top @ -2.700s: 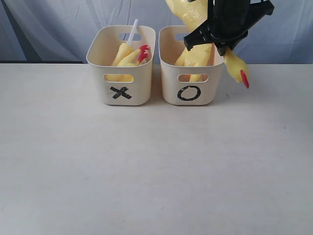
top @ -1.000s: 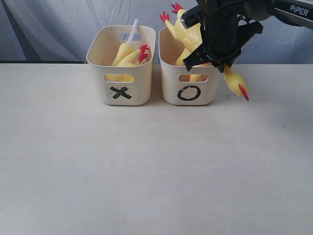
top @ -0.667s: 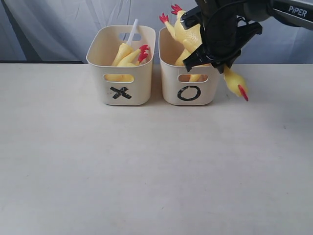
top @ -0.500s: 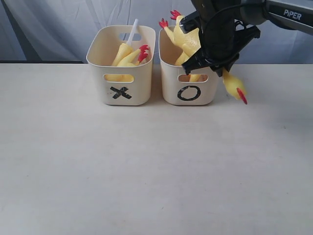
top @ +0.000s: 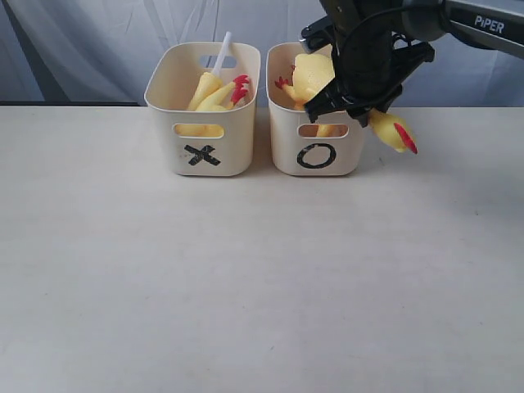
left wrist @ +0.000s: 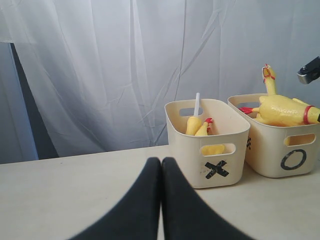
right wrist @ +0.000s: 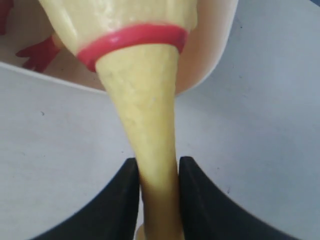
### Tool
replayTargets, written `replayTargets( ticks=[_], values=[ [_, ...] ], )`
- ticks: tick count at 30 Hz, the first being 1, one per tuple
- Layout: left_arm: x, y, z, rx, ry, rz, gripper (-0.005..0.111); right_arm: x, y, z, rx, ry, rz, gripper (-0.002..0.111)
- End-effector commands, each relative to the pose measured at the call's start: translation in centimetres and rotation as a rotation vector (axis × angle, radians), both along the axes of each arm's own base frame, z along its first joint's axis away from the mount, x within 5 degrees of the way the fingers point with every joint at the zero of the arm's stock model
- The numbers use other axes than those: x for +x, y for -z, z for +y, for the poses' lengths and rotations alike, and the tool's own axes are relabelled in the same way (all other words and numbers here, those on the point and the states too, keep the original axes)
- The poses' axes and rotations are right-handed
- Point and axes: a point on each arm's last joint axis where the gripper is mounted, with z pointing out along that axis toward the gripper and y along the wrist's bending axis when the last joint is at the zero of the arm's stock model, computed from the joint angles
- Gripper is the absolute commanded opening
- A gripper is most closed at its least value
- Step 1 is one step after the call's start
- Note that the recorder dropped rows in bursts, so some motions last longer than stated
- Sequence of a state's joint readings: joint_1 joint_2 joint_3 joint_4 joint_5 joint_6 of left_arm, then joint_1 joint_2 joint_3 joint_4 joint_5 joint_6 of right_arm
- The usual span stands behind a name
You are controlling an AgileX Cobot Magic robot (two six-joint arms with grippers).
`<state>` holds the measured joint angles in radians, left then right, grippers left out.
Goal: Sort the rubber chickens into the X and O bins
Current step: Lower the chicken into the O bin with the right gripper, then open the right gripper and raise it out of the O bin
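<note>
The bumpy yellow rubber chicken [top: 309, 75] rests its body in the smooth cream O bin [top: 318, 155], its red-ringed neck crossing the rim, pinched by the right claw [right wrist: 158, 165], plain only at that wrist, while the left claw [left wrist: 161, 165] is pressed together.

Right arm [top: 458, 15] – glossy black housing, white "PiPER" lettering [top: 490, 23] on the link. Right gripper [right wrist: 157, 162]: black matte fingers, rounded edges. Left gripper [left wrist: 160, 161] – two smooth black tapered fingers.
</note>
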<state>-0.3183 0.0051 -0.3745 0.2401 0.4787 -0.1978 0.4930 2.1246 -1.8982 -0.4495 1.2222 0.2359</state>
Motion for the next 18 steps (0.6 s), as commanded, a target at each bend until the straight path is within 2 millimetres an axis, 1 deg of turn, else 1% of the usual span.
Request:
replayTargets(
  ticks=[1, 9, 18],
  values=[
    [0.0, 0.1, 0.0, -0.009, 0.008, -0.004, 0.0, 0.1, -0.5, -0.3, -0.003, 0.006, -0.019, 0.026],
    [0.0, 0.1, 0.0, -0.009, 0.008, -0.004, 0.0, 0.1, -0.6, -0.2, 0.001, 0.005, -0.02, 0.026],
    [0.0, 0.1, 0.0, -0.009, 0.008, -0.004, 0.0, 0.4, -2.1, 0.4, 0.076, 0.01, -0.051, 0.026]
  ],
)
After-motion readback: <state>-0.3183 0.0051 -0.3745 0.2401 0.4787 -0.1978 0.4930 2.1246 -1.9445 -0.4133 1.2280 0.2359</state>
